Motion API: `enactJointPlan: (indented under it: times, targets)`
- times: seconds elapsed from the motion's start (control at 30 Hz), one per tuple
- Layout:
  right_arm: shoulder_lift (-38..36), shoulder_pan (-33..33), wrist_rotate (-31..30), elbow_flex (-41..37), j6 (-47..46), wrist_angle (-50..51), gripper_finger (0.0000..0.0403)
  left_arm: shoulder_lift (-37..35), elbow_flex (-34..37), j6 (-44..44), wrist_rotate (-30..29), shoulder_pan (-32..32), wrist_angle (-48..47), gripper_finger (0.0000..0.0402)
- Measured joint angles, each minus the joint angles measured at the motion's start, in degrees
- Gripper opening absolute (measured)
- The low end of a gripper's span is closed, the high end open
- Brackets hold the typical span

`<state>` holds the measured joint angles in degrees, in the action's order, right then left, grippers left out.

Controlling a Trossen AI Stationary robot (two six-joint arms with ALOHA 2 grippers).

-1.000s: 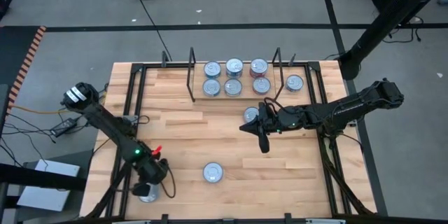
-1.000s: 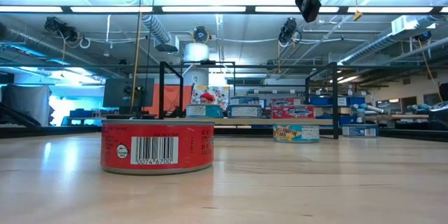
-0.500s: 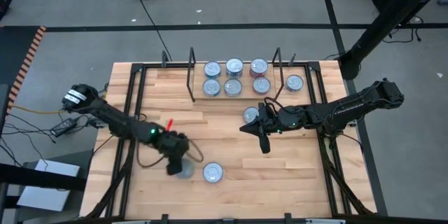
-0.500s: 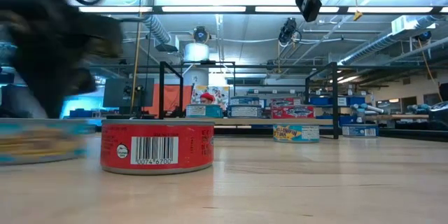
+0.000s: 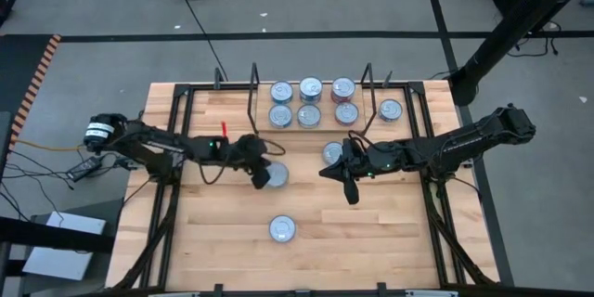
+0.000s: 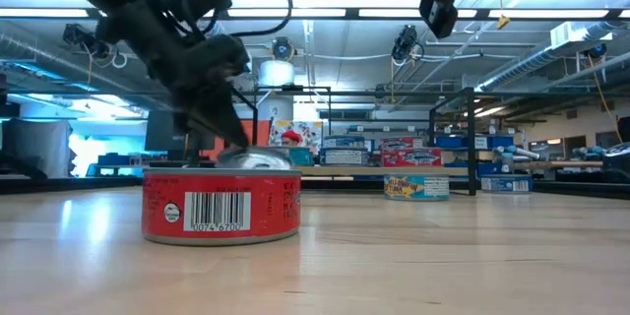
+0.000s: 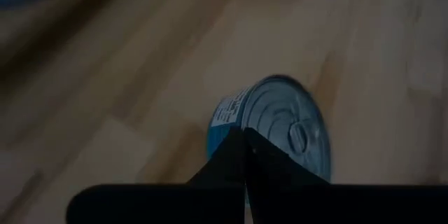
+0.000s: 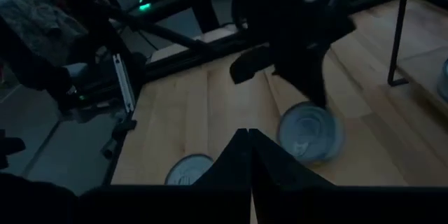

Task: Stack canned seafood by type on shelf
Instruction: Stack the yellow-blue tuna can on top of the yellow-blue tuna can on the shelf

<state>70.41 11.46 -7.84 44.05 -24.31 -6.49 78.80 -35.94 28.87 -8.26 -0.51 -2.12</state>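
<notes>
left hand (image 5: 259, 173) shut (mid-table), right hand (image 5: 350, 193) shut

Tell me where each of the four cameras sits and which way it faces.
High: overhead, straight down; both arms, shelf.
Low: table height, level across; red can, both arms above.
Left wrist: past the shut left gripper at its blue can.
Right wrist: past the shut right gripper toward the left arm.
All four share that blue can.

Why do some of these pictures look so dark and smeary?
Left wrist view: the wooden table is smeared by blur, and the blue can looks soft. Right wrist view: dim all over, with the left gripper just a dark shape above a can. Low view: bright ceiling lights glare behind the arms, while the red can up front stays sharp.
</notes>
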Motion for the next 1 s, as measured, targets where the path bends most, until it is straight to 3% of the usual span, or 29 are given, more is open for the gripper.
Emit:
enactJointPlan:
  times: [0.3,0.57,0.77,1.0]
  targets:
    - [0.0,0.79,-0.07,0.04,-1.81,0.11,0.0003,6.05,1.59,1.89,6.92,-0.13,9.99,0.0]
    - [0.1,0.92,-0.46,0.04,-2.86,0.71,0.0003,11.82,1.5,5.81,5.76,2.45,21.86,0.0]
    - [3.19,1.4,-0.03,0.04,-2.65,0.12,0.001,12.53,1.44,-1.95,4.45,2.93,31.77,0.0021]
    - [10.61,2.87,0.96,1.54,-1.87,-1.33,0.0016,12.45,1.44,-5.85,1.03,1.64,29.99,0.007]
